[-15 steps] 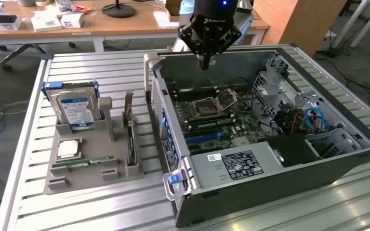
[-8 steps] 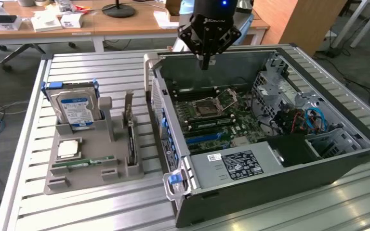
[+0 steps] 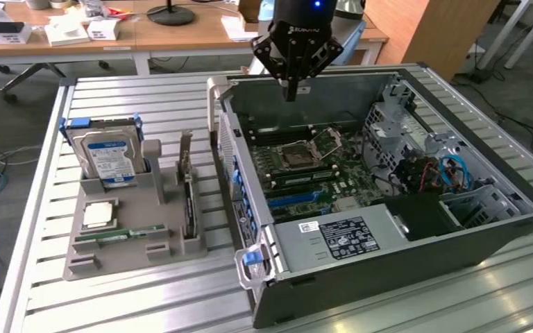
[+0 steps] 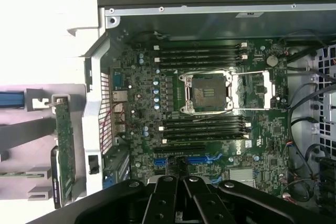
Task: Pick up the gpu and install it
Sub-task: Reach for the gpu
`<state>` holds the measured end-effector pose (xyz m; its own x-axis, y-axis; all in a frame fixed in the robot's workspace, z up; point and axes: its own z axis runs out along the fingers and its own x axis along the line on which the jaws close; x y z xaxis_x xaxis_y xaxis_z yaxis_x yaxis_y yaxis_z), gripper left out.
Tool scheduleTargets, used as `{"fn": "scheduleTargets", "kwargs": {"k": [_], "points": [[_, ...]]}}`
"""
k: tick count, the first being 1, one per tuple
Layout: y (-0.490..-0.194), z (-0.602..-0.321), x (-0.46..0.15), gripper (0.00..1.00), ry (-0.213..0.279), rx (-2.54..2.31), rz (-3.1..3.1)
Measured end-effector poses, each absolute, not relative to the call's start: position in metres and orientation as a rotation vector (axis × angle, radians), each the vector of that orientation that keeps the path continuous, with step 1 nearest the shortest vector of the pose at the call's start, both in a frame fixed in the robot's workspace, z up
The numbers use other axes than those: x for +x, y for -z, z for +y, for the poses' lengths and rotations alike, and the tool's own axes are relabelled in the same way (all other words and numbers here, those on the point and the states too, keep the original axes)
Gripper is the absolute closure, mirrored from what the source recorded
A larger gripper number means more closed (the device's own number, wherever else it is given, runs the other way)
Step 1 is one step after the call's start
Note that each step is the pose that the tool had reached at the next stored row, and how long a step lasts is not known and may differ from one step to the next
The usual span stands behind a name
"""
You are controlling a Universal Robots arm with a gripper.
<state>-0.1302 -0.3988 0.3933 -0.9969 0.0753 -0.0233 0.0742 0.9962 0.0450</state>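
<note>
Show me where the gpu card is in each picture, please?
Exterior view: the gpu stands on edge in the gray holder, at the exterior view's left of the computer case.
Wrist view: the gpu stands edge-on in that holder, just outside the case's wall.
Shared landmark: the CPU socket inside the case.

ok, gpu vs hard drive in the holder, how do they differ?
The gpu is a thin dark card seen edge-on; the hard drive is a thicker silver block with a blue label. The gpu stands in the slot beside the computer case; the hard drive stands at the grey holder's corner further from it. Shared: both stand in that holder, neither in the shut gripper.
</note>
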Motion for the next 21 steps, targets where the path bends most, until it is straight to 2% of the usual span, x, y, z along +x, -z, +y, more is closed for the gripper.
{"fn": "scheduleTargets", "kwargs": {"k": [21], "points": [[-0.393,-0.399,-0.153,0.89,-0.069,0.117,3.114]]}}
